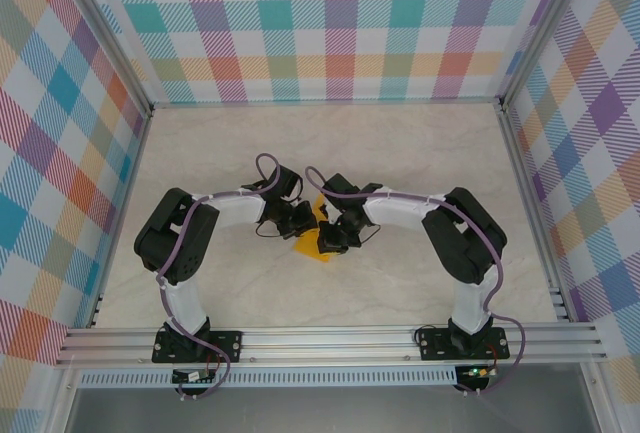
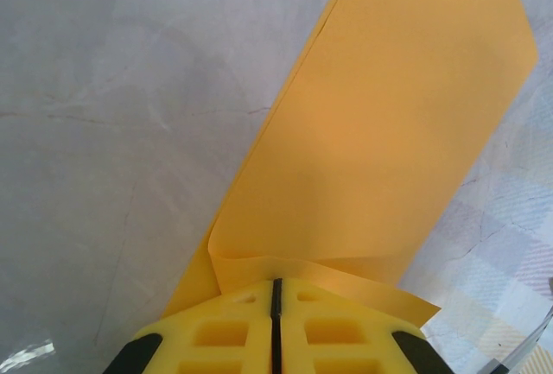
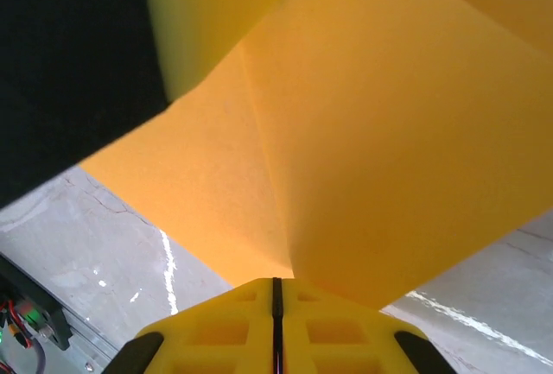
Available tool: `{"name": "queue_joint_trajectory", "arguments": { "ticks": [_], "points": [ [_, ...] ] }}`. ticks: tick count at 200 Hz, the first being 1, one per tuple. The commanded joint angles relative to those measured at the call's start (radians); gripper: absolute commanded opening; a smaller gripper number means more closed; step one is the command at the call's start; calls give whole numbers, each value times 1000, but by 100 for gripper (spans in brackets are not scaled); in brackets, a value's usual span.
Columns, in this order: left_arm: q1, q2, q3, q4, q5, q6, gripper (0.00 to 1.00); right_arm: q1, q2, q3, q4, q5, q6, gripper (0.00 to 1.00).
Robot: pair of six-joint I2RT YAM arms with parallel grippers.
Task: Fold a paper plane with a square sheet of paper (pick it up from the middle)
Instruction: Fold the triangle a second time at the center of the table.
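I start with the thin orange-yellow square sheet of paper (image 1: 311, 247). It sits mid-table between the two arms, already bent into layers rather than lying flat. I can't tell from above whether its near corner touches the pale marbled table top (image 1: 420, 153).

On the left wrist camera the sheet (image 2: 389, 132) runs away from me as a long doubled panel, with a soft curled lip right at the yellow fingertips (image 2: 233, 305). The left gripper (image 2: 276, 283) is pinched tight on that lip, jaws together on the paper. On the right wrist camera the sheet (image 3: 389, 149) rises in two planes that meet at a crease. The right gripper (image 3: 276, 281) is clamped on the paper's edge just below that crease.

From above, the left gripper (image 1: 300, 221) and right gripper (image 1: 332, 235) are almost nose to nose.

- **Tearing:** both pinches are on one thin sheet, so if the arms drift apart or twist against each other, I think the paper rips at a fingertip.
- **Stray crease:** that curled lip could get pressed flat into a fold I don't want.
- **Slipping:** each grip covers only a little paper, so a quick swing could pull an edge free and let the fold spring open.
- **Collision:** with the heads this close, a clumsy re-aim could knock the fingers together.
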State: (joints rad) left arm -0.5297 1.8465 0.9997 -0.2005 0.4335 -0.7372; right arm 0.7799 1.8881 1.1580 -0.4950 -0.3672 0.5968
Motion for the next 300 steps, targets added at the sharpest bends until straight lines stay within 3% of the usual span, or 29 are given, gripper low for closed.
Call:
{"name": "queue_joint_trajectory", "arguments": {
  "ticks": [1, 150, 262, 300],
  "points": [
    [-7, 84, -37, -116, -78, -3, 8, 7, -16, -40, 18, -32, 22, 9],
    [-7, 83, -48, -107, -74, -9, 8, 5, -68, -56, 51, -39, 48, 9],
    [-7, 85, -53, -101, -72, -10, 8, 7, 11, -119, 71, -73, 43, 9],
    [-7, 83, -58, -97, -73, -11, 8, 7, -77, -105, 103, -58, 56, 9]
  ]
}}
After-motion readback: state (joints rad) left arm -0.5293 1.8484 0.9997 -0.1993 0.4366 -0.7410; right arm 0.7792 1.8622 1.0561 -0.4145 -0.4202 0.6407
